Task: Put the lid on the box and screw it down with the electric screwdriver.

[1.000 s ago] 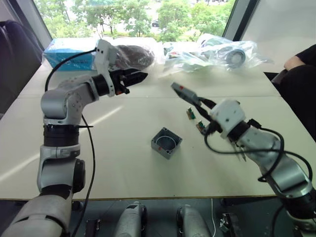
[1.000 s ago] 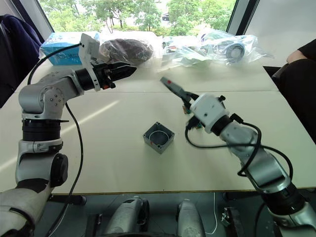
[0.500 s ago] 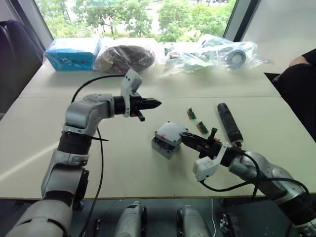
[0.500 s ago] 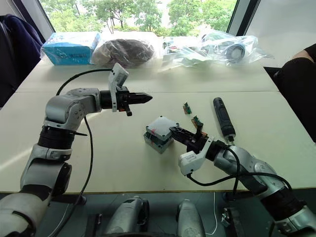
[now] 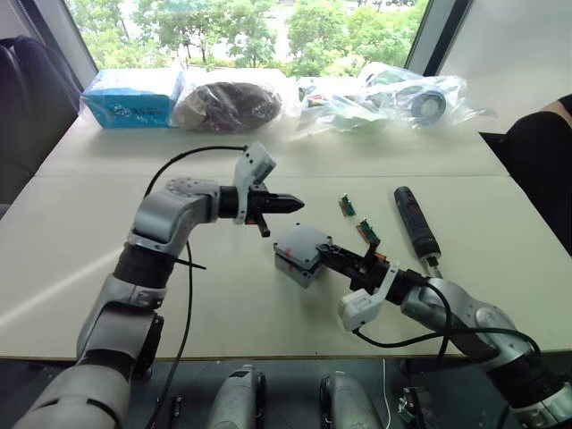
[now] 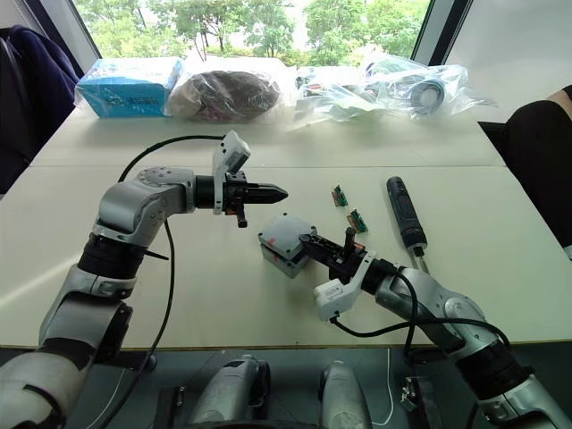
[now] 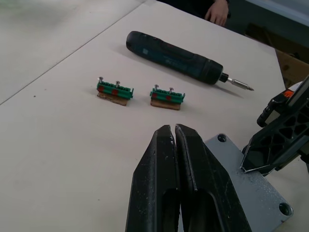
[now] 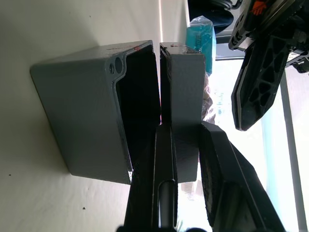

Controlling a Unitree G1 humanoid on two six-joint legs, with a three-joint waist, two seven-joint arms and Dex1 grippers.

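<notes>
grey lid (image 5: 303, 241), grey box (image 8: 82, 121), seemingly black electric screwdriver (image 5: 416, 222)

1. Both arms (image 5: 165, 214) have rounded silver-grey shells with black joints.
2. Black cables (image 5: 183, 154) loop along each arm.
3. White camera blocks (image 5: 257, 166) sit at the wrists.
4. The gripper fingers (image 7: 159, 183) are black.

1. The right gripper (image 6: 315, 243), high over the table 1 s ago, has dropped to the box (image 6: 279, 255).
2. It now clamps the lid (image 6: 291, 234), which rests tilted over the box.
3. The left gripper (image 6: 275, 191), fingers pressed together, has swung from the far bags to just beside the lid.
4. The electric screwdriver (image 6: 404, 211) now lies on the table.
</notes>
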